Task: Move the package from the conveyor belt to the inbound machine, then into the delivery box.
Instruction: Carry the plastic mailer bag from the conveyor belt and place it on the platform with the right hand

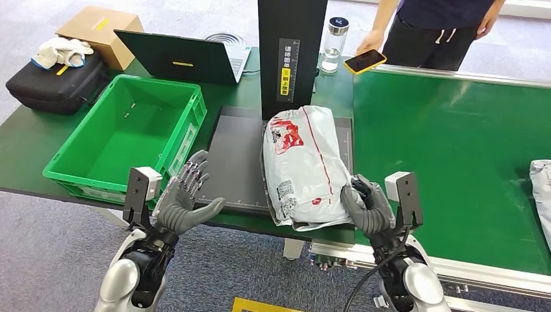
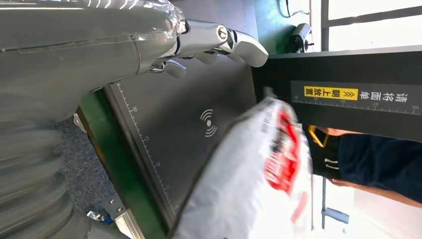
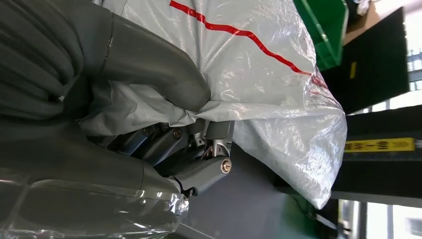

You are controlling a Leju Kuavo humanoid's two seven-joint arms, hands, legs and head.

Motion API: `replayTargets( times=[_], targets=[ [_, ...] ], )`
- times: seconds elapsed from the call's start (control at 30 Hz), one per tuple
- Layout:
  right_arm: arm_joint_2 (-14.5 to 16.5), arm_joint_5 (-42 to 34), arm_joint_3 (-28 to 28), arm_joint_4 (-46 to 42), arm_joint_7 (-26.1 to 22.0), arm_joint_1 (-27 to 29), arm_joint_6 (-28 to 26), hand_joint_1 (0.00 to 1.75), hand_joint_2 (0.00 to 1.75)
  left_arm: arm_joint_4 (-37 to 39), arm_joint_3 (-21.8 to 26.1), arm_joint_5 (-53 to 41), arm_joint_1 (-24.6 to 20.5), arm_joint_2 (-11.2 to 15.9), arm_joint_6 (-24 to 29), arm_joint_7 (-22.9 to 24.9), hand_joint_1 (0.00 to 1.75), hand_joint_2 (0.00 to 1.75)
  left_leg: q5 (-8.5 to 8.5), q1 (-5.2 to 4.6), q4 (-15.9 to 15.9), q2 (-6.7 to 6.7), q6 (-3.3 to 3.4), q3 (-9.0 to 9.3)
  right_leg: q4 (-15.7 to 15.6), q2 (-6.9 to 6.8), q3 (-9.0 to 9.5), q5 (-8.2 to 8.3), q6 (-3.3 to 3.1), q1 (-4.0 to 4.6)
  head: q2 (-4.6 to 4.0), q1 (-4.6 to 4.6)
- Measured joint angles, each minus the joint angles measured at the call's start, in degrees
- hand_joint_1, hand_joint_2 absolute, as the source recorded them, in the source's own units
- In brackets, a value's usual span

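Observation:
The package (image 1: 304, 166), a white plastic bag with red print, is held just above the dark plate (image 1: 237, 156) of the inbound machine, in front of its black column (image 1: 291, 52). My right hand (image 1: 367, 205) grips the package's near right corner; in the right wrist view the thumb (image 3: 149, 64) presses on the bag (image 3: 259, 74) with the fingers curled beneath it. My left hand (image 1: 185, 195) hovers open at the plate's near left edge, fingers spread, holding nothing. The green delivery box (image 1: 185, 140) stands empty to the left of the plate. In the left wrist view the package (image 2: 249, 169) lies beyond my fingers (image 2: 214, 45).
The green conveyor belt (image 1: 448, 149) runs on the right, with another white package (image 1: 541, 188) at its far right edge. A person (image 1: 435, 26) stands behind holding a yellow phone (image 1: 365, 61). A bottle (image 1: 334, 44), a laptop (image 1: 179, 58) and a black bag (image 1: 55, 81) sit behind.

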Motion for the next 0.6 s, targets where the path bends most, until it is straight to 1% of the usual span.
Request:
replayTargets(
  times=[0.1, 0.2, 0.6],
  targets=[
    [-0.39, -1.62, 0.01, 4.40, 1.41, -2.26, 0.52, 1.75, 1.75, 0.00, 0.03, 0.01, -0.02, 0.02, 0.16, 0.05, 0.00, 1.75, 0.01, 0.00, 0.01, 0.00, 0.01, 0.00, 0.00, 0.00, 0.00, 0.00, 0.00, 0.00, 0.00, 0.00],
    [-0.69, -2.28, -0.01, 7.77, 1.84, -4.00, 0.58, 1.75, 1.75, 0.00, 0.04, 0.01, -0.03, 0.03, 0.30, 0.13, 0.00, 1.75, 0.01, 0.00, 0.01, 0.00, 0.02, 0.00, 0.00, -0.01, 0.00, 0.00, 0.00, 0.00, 0.00, -0.01],
    [-1.23, -3.28, -0.87, 15.32, 1.96, -7.49, 0.43, 1.75, 1.75, 0.00, 0.06, 0.05, -0.07, 0.07, 0.83, 0.39, 0.00, 1.75, 0.01, 0.00, 0.01, -0.01, 0.01, 0.00, 0.00, 0.00, -0.01, 0.00, 0.00, 0.00, 0.00, 0.00]
  ],
)
